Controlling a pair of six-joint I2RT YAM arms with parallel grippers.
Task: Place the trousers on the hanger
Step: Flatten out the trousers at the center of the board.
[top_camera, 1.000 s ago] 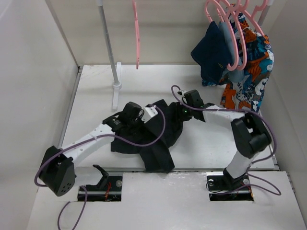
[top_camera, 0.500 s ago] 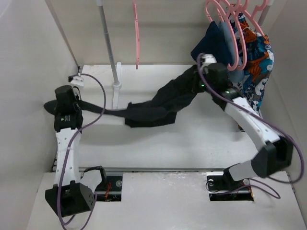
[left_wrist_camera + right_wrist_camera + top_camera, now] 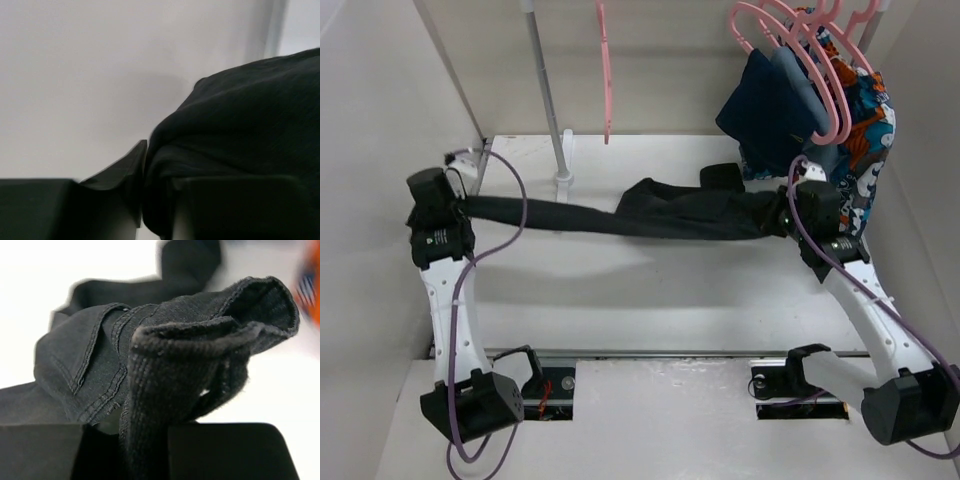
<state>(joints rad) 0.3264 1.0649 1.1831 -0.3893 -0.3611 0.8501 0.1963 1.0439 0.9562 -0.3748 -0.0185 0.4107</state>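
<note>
Black trousers (image 3: 690,212) stretched left to right over the table (image 3: 700,300), my left pincer (image 3: 460,207) clamped on one end, my right pincer (image 3: 780,215) clamped on the other, pink hanger (image 3: 605,70) hanging far behind

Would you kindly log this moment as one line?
left claw shut on trousers; right claw shut on trousers; hanger bare

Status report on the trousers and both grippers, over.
Left gripper shut on trousers, right gripper likewise. Trousers stretched between them. Hanger bare, pole beside it.
</note>
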